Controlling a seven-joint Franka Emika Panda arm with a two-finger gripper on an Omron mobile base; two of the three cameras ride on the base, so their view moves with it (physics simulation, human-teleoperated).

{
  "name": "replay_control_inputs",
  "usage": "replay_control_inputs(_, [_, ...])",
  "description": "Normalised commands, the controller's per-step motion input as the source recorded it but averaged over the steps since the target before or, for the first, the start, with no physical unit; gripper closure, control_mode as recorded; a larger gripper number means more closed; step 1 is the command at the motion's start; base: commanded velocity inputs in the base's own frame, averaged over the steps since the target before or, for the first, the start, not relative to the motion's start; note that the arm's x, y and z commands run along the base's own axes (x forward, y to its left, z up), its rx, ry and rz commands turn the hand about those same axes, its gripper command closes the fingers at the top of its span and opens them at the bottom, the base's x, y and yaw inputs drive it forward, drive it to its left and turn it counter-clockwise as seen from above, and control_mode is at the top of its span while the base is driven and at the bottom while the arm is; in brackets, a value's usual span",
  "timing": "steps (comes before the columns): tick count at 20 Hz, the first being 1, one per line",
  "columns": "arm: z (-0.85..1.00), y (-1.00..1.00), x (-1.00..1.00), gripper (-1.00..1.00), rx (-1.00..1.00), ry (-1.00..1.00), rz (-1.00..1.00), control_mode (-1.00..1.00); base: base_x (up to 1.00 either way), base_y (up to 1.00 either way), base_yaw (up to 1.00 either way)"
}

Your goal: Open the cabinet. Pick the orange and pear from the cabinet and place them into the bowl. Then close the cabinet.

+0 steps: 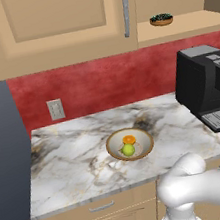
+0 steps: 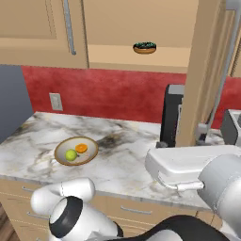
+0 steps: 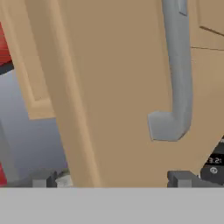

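I see a black coffee machine (image 1: 207,85) at the marble worktop's (image 1: 79,157) right, a socket (image 1: 56,109) on the red wall (image 1: 102,83).

Open cabinet door (image 2: 202,70) before coffee machine (image 1: 207,88)

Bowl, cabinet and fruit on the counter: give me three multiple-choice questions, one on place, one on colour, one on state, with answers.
1. Where are the orange and pear?
A. On the cabinet shelf
B. In the bowl
C. On the coffee machine

2. What colour is the wall behind the counter?
A. Red
B. Blue
C. White

3. How does the cabinet's right door stand?
A. Shut
B. Swung open
C. Removed

Answers:
1 B, the orange and pear lie inside the bowl.
2 A, the wall is red.
3 B, the cabinet shows its shelf with a small dark doughnut, and the right door stands edge-on.
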Motion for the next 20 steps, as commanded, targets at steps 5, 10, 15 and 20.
replay_control_inputs(5, [-0.16,0.79,1.00,-1.00,0.23,-0.10,0.27,-1.00,0.00,0.00,0.00])
replay_control_inputs(10, [-0.04,0.76,1.00,-1.00,0.22,-0.16,0.24,-1.00,0.00,0.00,0.00])
replay_control_inputs(15, [0.00,0.61,1.00,-1.00,0.25,-0.25,0.23,-1.00,0.00,0.00,0.00])
replay_control_inputs(20, [0.00,0.64,1.00,-1.00,0.19,-0.34,0.02,-1.00,0.00,0.00,0.00])
